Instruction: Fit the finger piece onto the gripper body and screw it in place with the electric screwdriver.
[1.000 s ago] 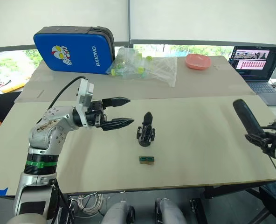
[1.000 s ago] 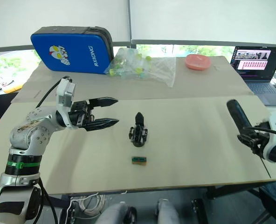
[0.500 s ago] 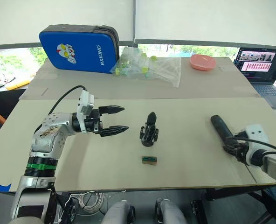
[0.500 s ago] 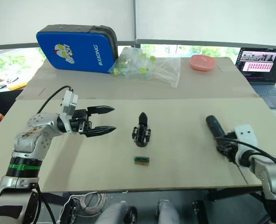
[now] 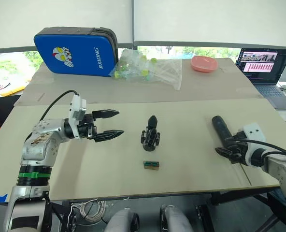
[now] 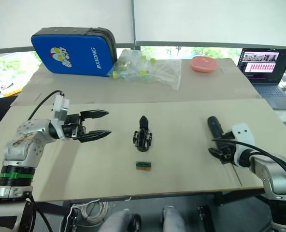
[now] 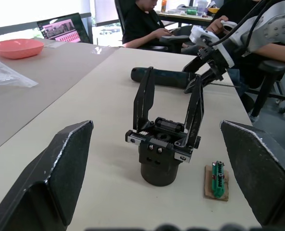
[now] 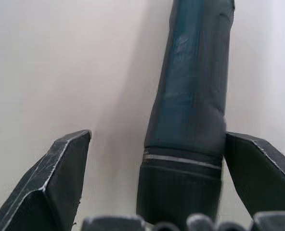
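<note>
The gripper body [image 5: 150, 137] stands upright mid-table; in the left wrist view it [image 7: 162, 144] carries two thin black pointed fingers, and I cannot tell which is the finger piece. My left gripper [image 5: 120, 123] hovers open to its left, pointing at it, with nothing held. On the right, the electric screwdriver [image 5: 220, 128] lies flat on the table. My right gripper [image 8: 157, 138] is open around its near end, one finger [image 8: 258, 173] beside the barrel [image 8: 190, 110], the other well clear.
A small green-and-brown block [image 5: 151, 165] lies just in front of the gripper body. At the back are a blue case [image 5: 75, 50], a clear plastic bag [image 5: 150, 70], a pink bowl [image 5: 206, 63] and a laptop [image 5: 266, 67]. A seated person [image 7: 142, 24] is beyond the table.
My right arm brought the screwdriver down from the air onto the table and its fingers have opened. My left gripper drew back a little to the left, still open.
</note>
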`<state>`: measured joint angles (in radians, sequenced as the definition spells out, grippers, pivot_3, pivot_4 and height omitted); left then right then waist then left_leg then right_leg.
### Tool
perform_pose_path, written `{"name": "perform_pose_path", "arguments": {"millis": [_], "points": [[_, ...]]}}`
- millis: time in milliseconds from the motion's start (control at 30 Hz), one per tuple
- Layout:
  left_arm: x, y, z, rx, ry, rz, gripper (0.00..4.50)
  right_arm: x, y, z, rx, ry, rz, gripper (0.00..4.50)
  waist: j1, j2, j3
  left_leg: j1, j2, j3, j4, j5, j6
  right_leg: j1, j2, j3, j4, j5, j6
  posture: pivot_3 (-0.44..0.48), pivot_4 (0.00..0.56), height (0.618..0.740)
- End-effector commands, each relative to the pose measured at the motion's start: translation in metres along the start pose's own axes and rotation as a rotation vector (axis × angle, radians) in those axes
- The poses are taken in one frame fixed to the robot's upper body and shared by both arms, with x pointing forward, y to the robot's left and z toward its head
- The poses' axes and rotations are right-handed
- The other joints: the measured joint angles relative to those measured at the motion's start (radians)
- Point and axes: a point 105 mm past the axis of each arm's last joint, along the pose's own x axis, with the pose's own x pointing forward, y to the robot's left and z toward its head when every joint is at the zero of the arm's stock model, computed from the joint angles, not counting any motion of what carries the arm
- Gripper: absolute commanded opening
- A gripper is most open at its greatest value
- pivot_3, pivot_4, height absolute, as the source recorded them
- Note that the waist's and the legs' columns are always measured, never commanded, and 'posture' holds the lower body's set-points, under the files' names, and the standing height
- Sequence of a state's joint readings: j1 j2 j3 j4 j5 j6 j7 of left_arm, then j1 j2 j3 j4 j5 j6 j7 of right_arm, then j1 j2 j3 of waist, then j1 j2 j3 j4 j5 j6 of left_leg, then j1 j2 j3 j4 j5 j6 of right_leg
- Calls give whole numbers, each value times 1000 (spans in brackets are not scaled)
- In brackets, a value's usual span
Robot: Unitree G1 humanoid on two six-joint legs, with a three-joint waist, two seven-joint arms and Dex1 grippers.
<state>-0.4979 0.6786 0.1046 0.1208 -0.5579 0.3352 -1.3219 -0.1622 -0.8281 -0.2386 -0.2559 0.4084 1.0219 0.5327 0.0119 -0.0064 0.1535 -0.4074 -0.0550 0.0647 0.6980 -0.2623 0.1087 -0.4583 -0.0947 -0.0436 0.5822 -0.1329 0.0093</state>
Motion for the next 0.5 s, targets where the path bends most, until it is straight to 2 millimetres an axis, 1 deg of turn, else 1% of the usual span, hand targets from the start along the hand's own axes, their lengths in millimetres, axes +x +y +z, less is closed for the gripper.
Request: {"name": "perform_pose_path", "arguments": {"millis": [33, 100, 167, 267, 300, 367, 433, 500], "points": [[-2, -1, 21, 63, -24, -5, 4500, -37, -6, 40, -68, -54, 5, 4439, 3, 0, 0, 0, 0, 0, 0, 0, 0, 0, 0, 0, 0, 0, 0, 0, 150, 740], [3, 0, 23, 68, -28, -11, 4500, -49, -8, 47, -83, -32, 27, 4439, 13, 1, 0, -1, -1, 0, 1, -4, -6, 0, -2, -1, -1, 0, 0, 0, 150, 740], [10, -2, 20, 71, -30, -43, 4500, -58, -16, 48, -94, 31, 21, 4439, 18, 0, 0, -1, -1, 0, 2, -6, -5, 2, -2, -2, -3, 0, 0, 0, 150, 740], [19, -8, 15, 78, -19, -92, 4500, -65, -24, 52, -43, 96, 18, 4439, 19, 0, 0, 0, -1, 0, 3, -7, -3, 3, -3, -3, -3, 0, 0, 0, 150, 740], [20, -9, 14, 80, -15, -102, 4500, -66, -24, 51, -19, 135, 28, 4439, 18, 0, 1, -1, -1, 0, 3, -7, -3, 3, -3, -2, -3, 0, 0, 0, 150, 740], [20, -9, 15, 87, -12, -115, 4500, -69, -17, 52, 24, 214, 81, 4439, 14, 0, 1, -2, -1, 0, 3, -4, -8, 1, -3, -2, -3, 0, -1, 0, 150, 740], [20, -7, 14, 89, -13, -114, 4500, -71, -5, 51, 42, 316, 141, 4439, 7, 0, 1, -4, -1, 0, 3, -3, -9, 0, -3, -2, -3, 0, -2, 0, 150, 740], [20, -5, 13, 90, -13, -114, 4500, -63, 2, 58, 77, 349, 193, 4439, -1, 0, 1, -3, 0, 0, 3, -4, -7, -1, -3, -3, -3, -2, -4, 0, 150, 740]]}}
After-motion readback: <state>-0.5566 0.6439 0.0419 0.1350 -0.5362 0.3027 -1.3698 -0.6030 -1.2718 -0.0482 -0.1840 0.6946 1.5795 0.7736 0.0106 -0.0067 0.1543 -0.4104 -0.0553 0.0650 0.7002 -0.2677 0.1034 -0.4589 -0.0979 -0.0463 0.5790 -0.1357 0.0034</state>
